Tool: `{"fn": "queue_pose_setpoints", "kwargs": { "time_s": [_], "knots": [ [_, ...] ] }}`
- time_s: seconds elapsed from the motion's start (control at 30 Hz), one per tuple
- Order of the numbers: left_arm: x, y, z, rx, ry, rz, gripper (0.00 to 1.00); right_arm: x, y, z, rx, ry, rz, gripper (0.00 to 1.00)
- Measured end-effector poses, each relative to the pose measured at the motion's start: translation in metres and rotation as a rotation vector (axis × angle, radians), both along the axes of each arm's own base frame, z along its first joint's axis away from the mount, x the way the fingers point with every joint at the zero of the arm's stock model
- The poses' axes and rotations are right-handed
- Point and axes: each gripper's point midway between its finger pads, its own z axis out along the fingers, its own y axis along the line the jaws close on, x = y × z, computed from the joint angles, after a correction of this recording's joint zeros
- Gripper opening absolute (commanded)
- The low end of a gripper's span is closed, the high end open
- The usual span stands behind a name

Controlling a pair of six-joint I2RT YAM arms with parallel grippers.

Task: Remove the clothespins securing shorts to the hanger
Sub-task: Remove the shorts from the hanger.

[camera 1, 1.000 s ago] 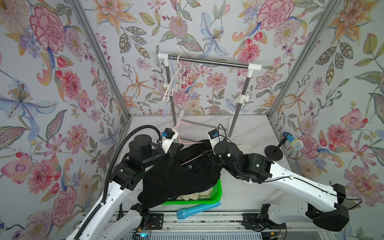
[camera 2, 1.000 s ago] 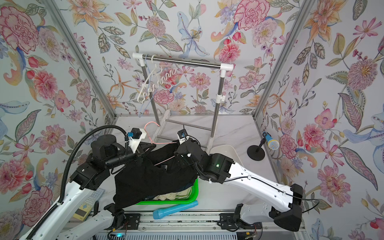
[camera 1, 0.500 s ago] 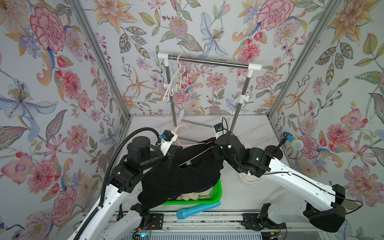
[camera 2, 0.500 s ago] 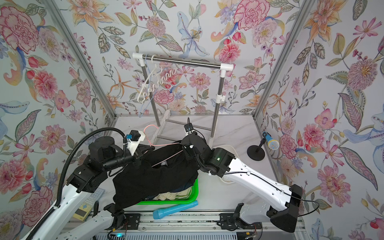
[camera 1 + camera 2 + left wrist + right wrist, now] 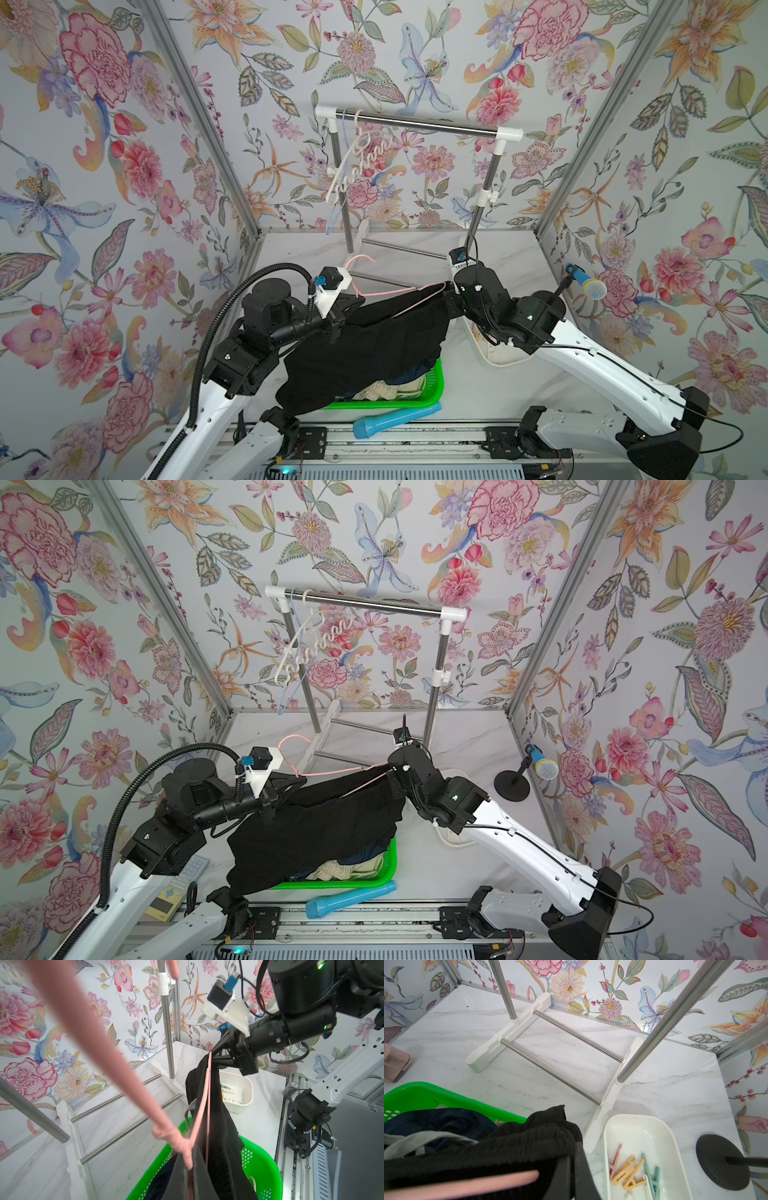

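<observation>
A pink hanger [image 5: 399,291] carries black shorts [image 5: 365,353] that hang down into the green basket [image 5: 436,386]. My left gripper [image 5: 345,308] is shut on the hanger just below its hook; in the left wrist view [image 5: 192,1169] the pink wire runs between the dark fingers. My right gripper [image 5: 446,291] is shut on the black shorts' waistband at the hanger's right end, fabric pinched between the pads [image 5: 572,1159]. No clothespins show on the hanger. Several loose clothespins [image 5: 629,1176], tan, pink and teal, lie in the white tray [image 5: 654,1126].
Navy shorts [image 5: 409,374] and cream shorts [image 5: 386,390] lie in the basket. A clothes rack [image 5: 415,124] with a white hanger [image 5: 361,166] stands at the back. A blue tube [image 5: 395,417] lies in front, a toy microphone [image 5: 590,286] at the right, a remote [image 5: 174,891] front left.
My right gripper moved right and back from the middle of the shorts to the hanger's right end and went from open to shut. The shorts are now stretched out sideways. The left arm barely moved.
</observation>
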Motion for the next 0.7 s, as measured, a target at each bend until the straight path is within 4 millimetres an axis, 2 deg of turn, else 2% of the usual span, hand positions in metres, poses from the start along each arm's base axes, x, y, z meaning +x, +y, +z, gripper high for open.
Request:
{"fn": "queue_pose_setpoints", "kwargs": {
  "time_s": [0.13,0.43,0.57,0.7],
  "knots": [
    [0.000,0.001,0.022,-0.100,-0.043,0.021,0.00,-0.009,0.000,-0.008,0.033,0.025,0.024,0.00],
    [0.017,0.005,0.056,-0.329,-0.065,0.098,0.00,-0.016,0.003,0.002,0.102,0.014,0.053,0.00],
    [0.020,0.004,0.065,-0.430,-0.057,0.088,0.00,-0.023,0.023,0.001,0.097,0.022,0.109,0.00],
    [0.024,0.008,0.078,-0.530,-0.073,0.101,0.00,-0.027,0.050,0.012,0.083,0.003,0.175,0.00]
  ]
}}
